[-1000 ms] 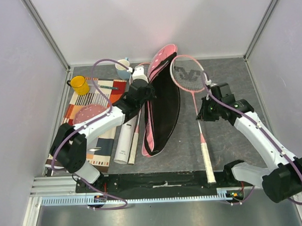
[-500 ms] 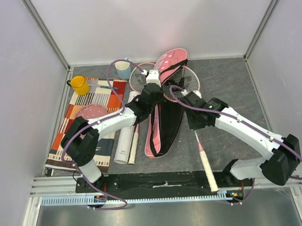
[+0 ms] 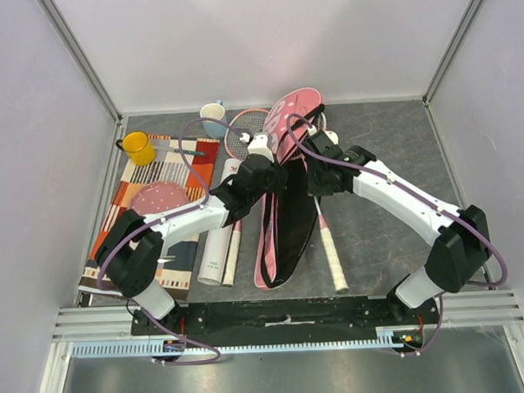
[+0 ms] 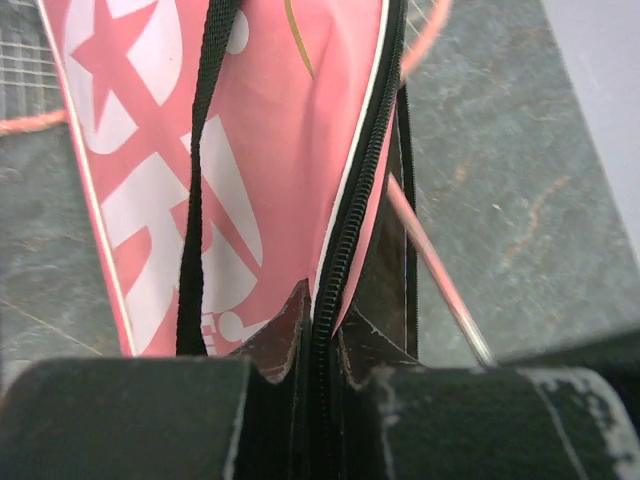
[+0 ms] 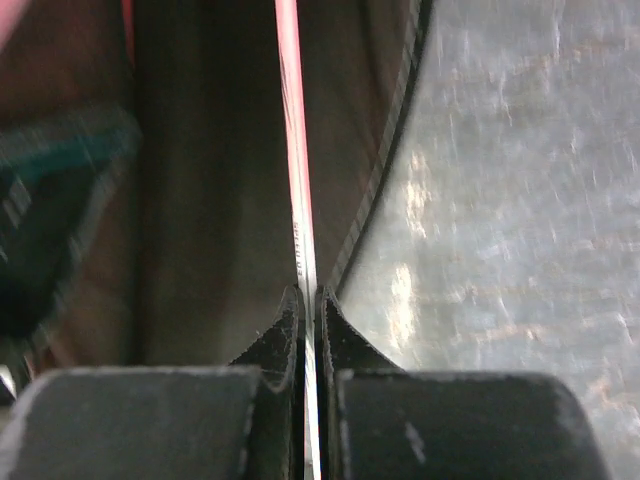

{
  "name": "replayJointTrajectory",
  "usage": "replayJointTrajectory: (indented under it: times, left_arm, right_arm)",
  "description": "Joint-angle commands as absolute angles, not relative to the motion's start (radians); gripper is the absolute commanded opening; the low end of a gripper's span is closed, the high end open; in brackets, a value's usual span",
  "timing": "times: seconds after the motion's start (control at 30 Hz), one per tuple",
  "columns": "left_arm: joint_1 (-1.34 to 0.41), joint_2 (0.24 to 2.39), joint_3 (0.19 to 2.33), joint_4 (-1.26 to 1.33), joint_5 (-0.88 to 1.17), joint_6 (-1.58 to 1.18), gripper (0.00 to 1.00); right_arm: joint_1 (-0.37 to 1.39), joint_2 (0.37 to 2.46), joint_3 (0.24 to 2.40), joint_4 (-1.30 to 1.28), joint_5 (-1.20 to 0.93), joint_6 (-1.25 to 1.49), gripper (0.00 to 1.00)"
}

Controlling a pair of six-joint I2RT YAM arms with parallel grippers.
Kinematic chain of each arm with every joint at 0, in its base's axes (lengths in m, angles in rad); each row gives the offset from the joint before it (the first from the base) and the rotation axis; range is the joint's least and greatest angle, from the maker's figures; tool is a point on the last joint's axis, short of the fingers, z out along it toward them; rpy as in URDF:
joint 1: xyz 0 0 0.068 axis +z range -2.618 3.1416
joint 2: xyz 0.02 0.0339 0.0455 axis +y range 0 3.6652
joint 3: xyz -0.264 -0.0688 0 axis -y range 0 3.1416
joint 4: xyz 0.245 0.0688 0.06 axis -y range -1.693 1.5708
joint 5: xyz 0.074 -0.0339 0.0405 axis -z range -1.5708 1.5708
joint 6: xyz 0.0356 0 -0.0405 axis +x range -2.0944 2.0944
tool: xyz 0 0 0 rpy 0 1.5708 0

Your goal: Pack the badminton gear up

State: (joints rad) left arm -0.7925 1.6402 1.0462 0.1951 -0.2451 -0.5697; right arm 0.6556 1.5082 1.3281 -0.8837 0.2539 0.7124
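Racket bag (image 4: 280, 150) pinched in left gripper (image 4: 322, 340); right gripper (image 5: 310, 320) clamped on racket (image 5: 294, 150).

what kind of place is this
Probably a robot lab test cell: plain white walls on aluminium posts, left arm and right arm bolted at the table edge, staged props like a racket bag and yellow mug.

Your left arm (image 3: 185, 219) is stretching forward and to the right, with the left gripper (image 4: 322, 330) clamping tightly on the zipper edge of the racket bag (image 4: 270, 180). Your right arm (image 3: 392, 189) is folding inward toward the left, and the right gripper (image 5: 310, 305) is squeezing the racket shaft (image 5: 292, 150), its fingertips nearly meeting. Both wrists are sitting close together.
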Motion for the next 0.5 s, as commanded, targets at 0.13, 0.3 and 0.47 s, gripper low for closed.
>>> replayJointTrajectory:
  times: [0.13,0.3,0.47]
  left_arm:
    - [-0.805,1.563,1.006,0.307,0.035,-0.745,0.02]
    - [-0.786,1.578,0.985,0.408,0.233,-0.752,0.02]
    - [-0.749,1.601,0.913,0.584,0.388,-0.937,0.02]
  right_arm:
    - [0.629,1.597,1.385,-0.522,0.19,0.81,0.0]
    - [0.631,1.618,1.347,-0.492,0.299,0.775,0.0]
    - [0.632,1.582,1.27,-0.407,0.406,0.747,0.0]
